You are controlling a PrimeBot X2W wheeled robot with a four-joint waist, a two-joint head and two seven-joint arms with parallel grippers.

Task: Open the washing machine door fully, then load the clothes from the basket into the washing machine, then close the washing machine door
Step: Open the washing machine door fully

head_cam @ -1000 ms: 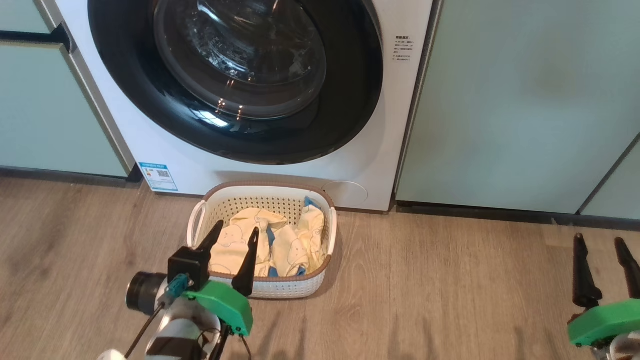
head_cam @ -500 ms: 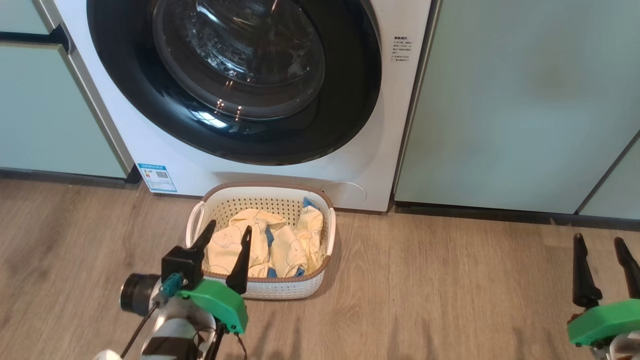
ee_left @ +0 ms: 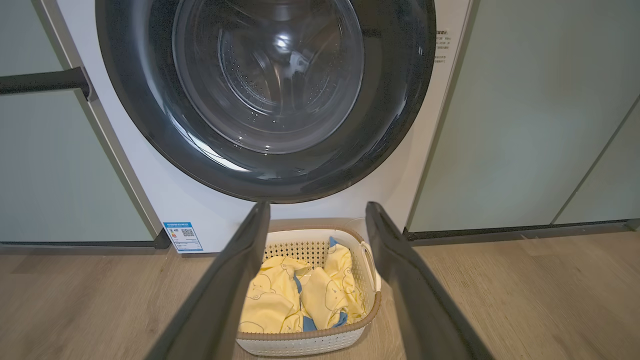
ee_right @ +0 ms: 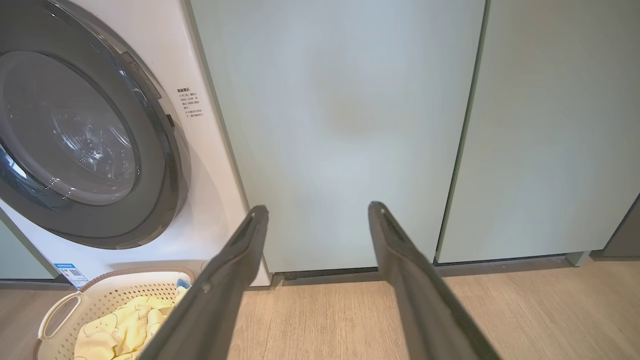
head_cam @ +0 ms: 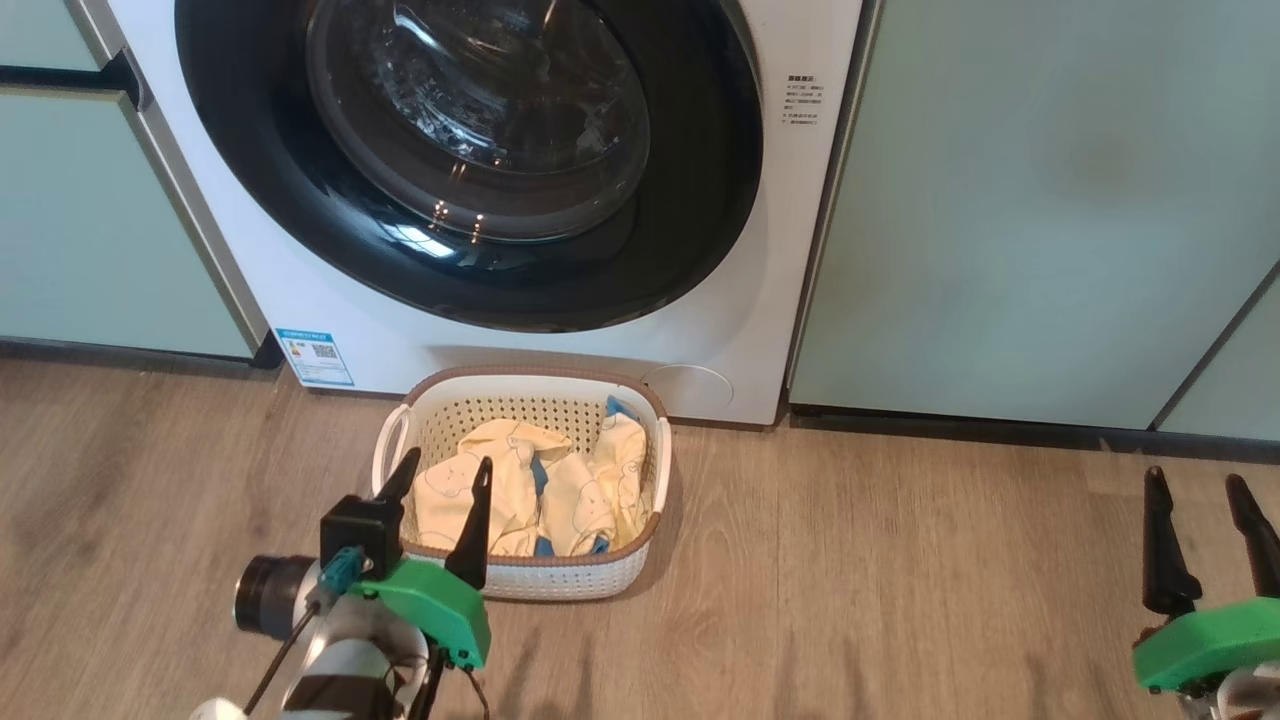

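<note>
The big white front-loading washing machine [head_cam: 790, 250] stands between pale green cabinet doors [head_cam: 1030, 200] on a wood-grain floor [head_cam: 850, 560]. Its large round door with a glossy black rim and bulging clear glass centre [head_cam: 470, 130] appears to lie shut against the front, though its top is cut off in the head view. A small blue energy sticker [head_cam: 316, 353] sits at the machine's lower left corner and a round service flap [head_cam: 690, 385] at its lower right.

The small cream plastic basket with perforated sides and a brown rim [head_cam: 560, 578] rests on the floor just in front of the machine, below the door. Inside it lie the soft pale yellow clothes with bear outlines and blue trim [head_cam: 530, 490], bunched together.

The left gripper [head_cam: 448, 458] has its two dark fingers spread wide and empty, pointing toward the basket's near left corner; the left wrist view frames basket and clothes between them [ee_left: 317, 205]. The right gripper [head_cam: 1195, 475] hangs well off to the right over bare floor, its fingers likewise wide apart and holding nothing, aimed at the cabinet door [ee_right: 317, 206].
</note>
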